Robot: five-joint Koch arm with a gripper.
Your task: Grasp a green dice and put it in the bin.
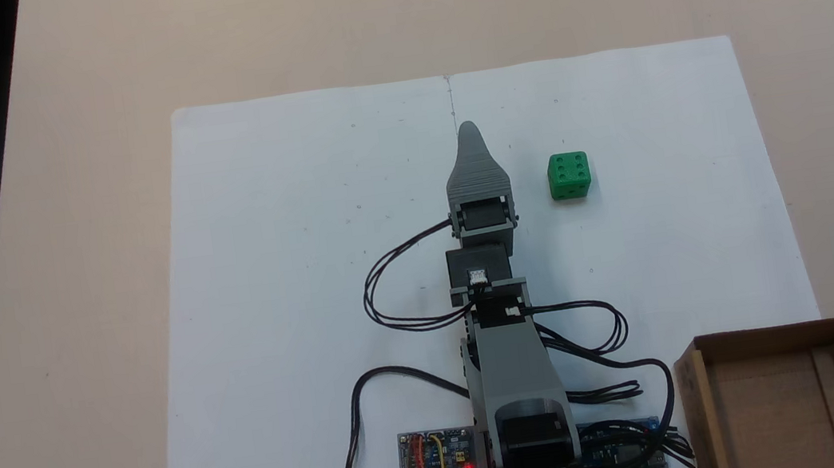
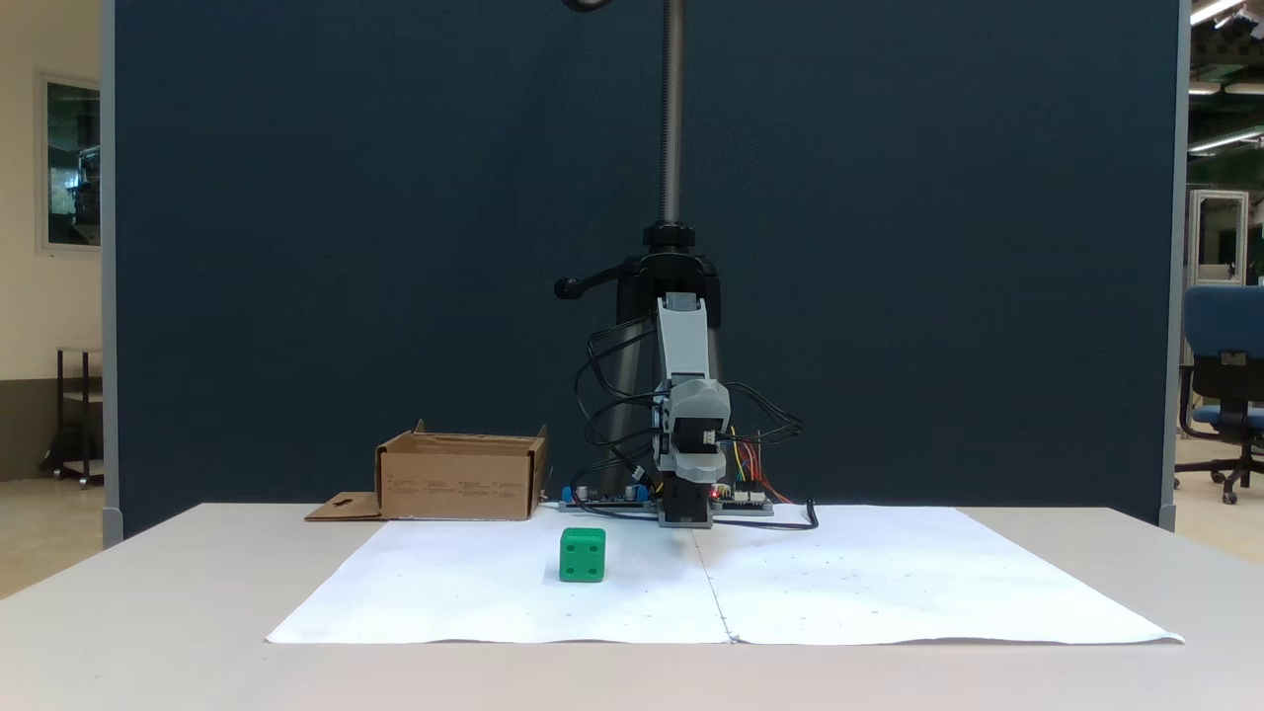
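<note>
The green dice sits alone on the white paper, six pips up, to the right of my gripper in a fixed view and about a dice-width or more away from it. Seen from the front, the green dice lies left of the arm and nearer the camera. My gripper is held above the paper, pointing out from the base, with nothing in it. Its jaws lie one over the other, so the gap shows only from the front. The bin, a brown cardboard box with a hang-tab flap, stands beside the arm's base.
White paper covers the middle of the beige table. Circuit boards and looping black cables crowd the arm's base. A camera stand pole rises behind the arm against a dark blue partition.
</note>
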